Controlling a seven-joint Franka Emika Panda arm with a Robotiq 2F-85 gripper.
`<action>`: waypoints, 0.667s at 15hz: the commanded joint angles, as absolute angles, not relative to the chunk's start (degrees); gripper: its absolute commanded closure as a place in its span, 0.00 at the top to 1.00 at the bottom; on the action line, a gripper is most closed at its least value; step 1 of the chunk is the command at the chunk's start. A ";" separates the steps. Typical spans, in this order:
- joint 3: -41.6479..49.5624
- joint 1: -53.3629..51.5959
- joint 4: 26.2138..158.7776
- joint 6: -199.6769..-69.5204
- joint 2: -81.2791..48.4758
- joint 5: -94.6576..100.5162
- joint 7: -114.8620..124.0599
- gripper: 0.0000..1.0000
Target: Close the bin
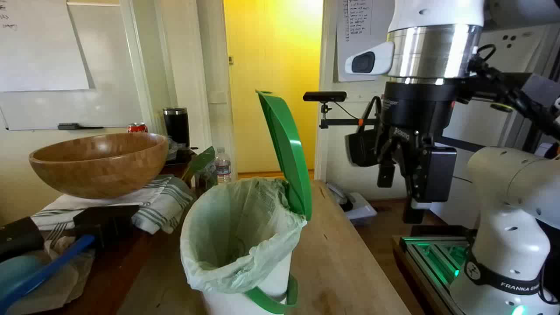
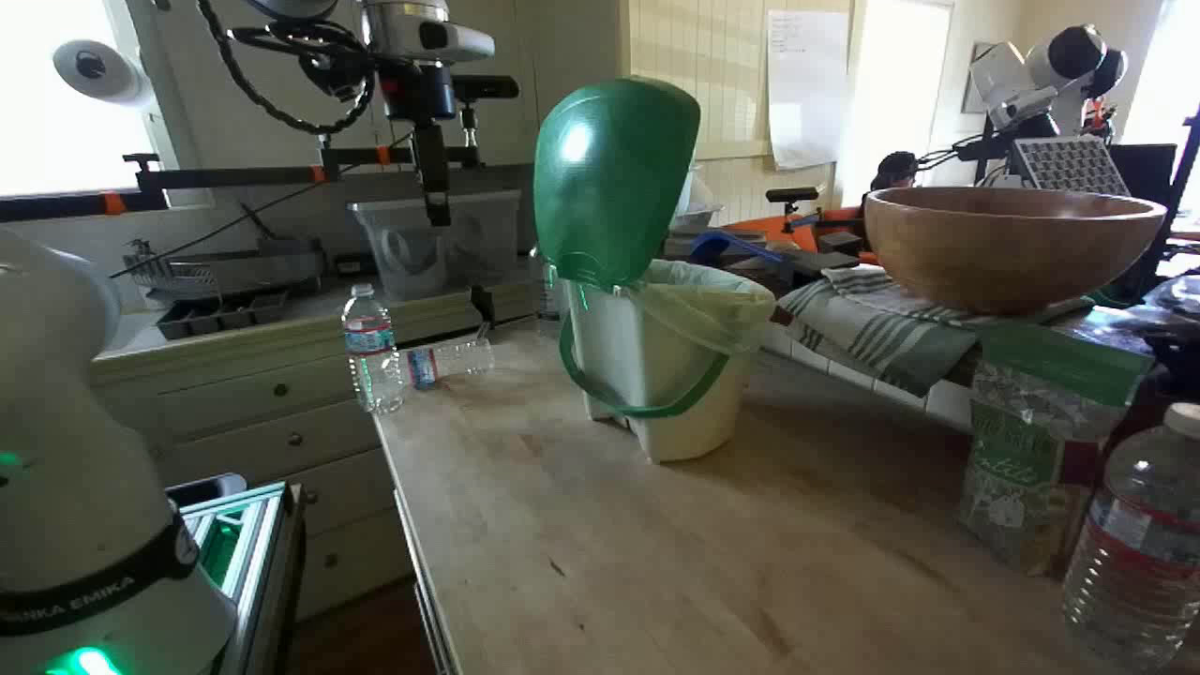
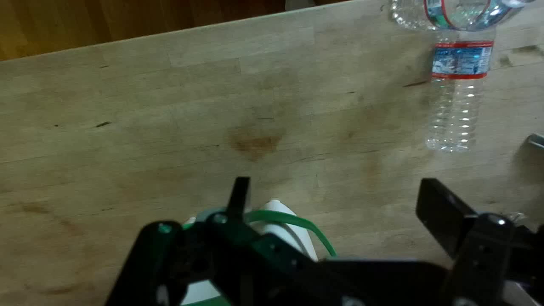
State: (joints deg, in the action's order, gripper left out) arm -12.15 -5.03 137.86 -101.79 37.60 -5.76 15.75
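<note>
I have the bin point(image 2: 675, 366) standing on the counter point(image 2: 525, 562), its green lid point(image 2: 614, 178) raised. My claw point(image 3: 335, 189) hangs near the bin, fingers point(image 3: 442, 208) spread wide apart. I also see 1 upright bottle point(image 2: 369, 342) and 1 lying bottle point(image 2: 427, 367) near the bin, the wooden bowl point(image 2: 1012, 253) to its side.

In an exterior view, the bin point(image 2: 647, 366) stands on the tabletop point(image 2: 562, 581), the liner point(image 2: 712, 300) inside it and the lid point(image 2: 614, 178) upright toward twelve o'clock. At nine o'clock comes the lying bottle point(image 2: 450, 364) — the upright bottle point(image 2: 372, 352) just past it. The bowl point(image 2: 1012, 248) sits on the towel point(image 2: 872, 328) between two and three; the pouch point(image 2: 1041, 459) stands between three and four, a third bottle point(image 2: 1134, 562) partly before it. In an exterior view, the claw point(image 1: 400, 197) hangs between two and three o'clock from the bin, and the can point(image 1: 138, 127) sits behind the bowl — the tumbler point(image 1: 176, 127) near it, toward the bowl's two o'clock.
</note>
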 commanded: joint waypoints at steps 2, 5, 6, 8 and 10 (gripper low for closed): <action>-11.98 -5.23 137.71 -101.64 37.53 -5.63 15.85 1.00; -11.98 -5.23 137.71 -101.64 37.53 -5.63 15.85 1.00; -11.98 -5.23 137.71 -101.64 37.53 -5.63 15.85 1.00; -11.98 -5.23 137.71 -101.64 37.52 -5.63 15.85 1.00; -11.20 -4.46 137.76 -102.15 38.50 -5.40 16.18 1.00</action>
